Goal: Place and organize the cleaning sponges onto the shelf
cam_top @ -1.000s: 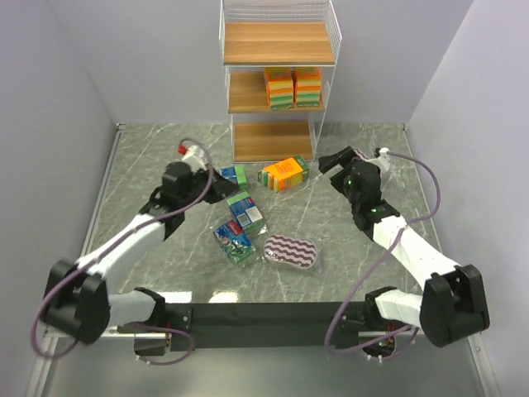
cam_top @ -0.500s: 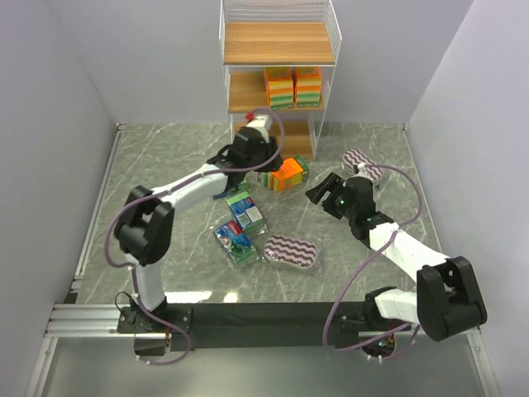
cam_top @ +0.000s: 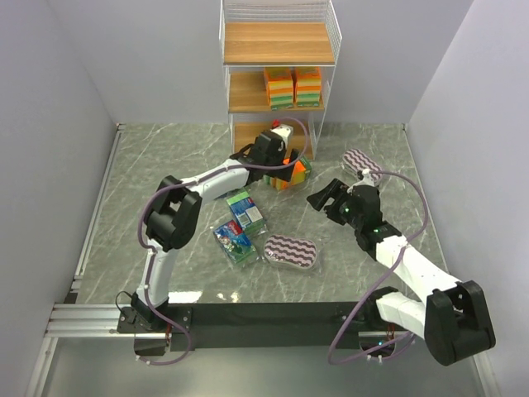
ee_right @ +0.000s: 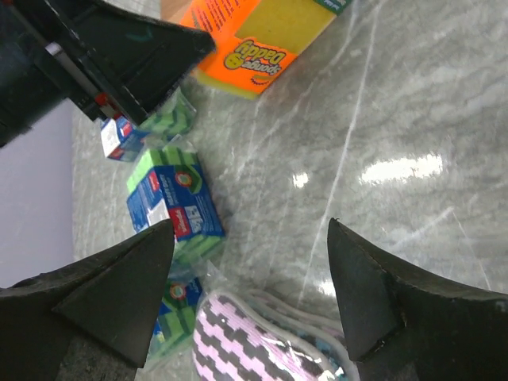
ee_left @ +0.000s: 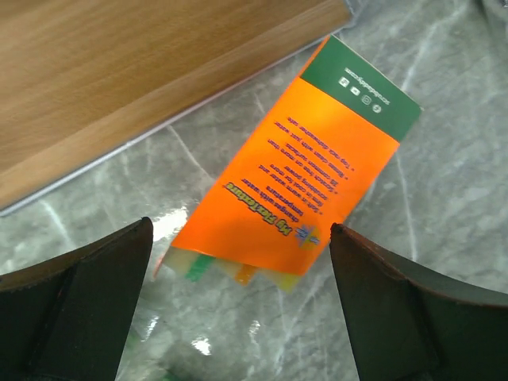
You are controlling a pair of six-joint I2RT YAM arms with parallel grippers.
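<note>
Grey marble table fills the floor of a pale-walled booth, with the shelf standing at 12 o'clock against the back wall. Only its middle board is stocked, judging by the top view: 2 orange stacks sit side by side toward its 3 o'clock end, while the top board is bare. So the job looks barely a third done. The orange pack lies flat on the marble just at 6 o'clock of the bottom board, and the left gripper hovers over it with jaws spread wide, touching nothing; the left wrist view shows the pack between the 2 fingers but clear of both. The right gripper hangs at 3 o'clock of table centre, also spread and empty. Left to shelve are 2 blue-green packs near centre, 2 striped oval pads, 1 at 6 o'clock of centre and 1 at 2 o'clock by the right arm, and a small pack that the left arm mostly covers from above. That arm also hides part of the bottom board, so I cannot tell whether anything rests there. Print on the packs is too small to read from above.
</note>
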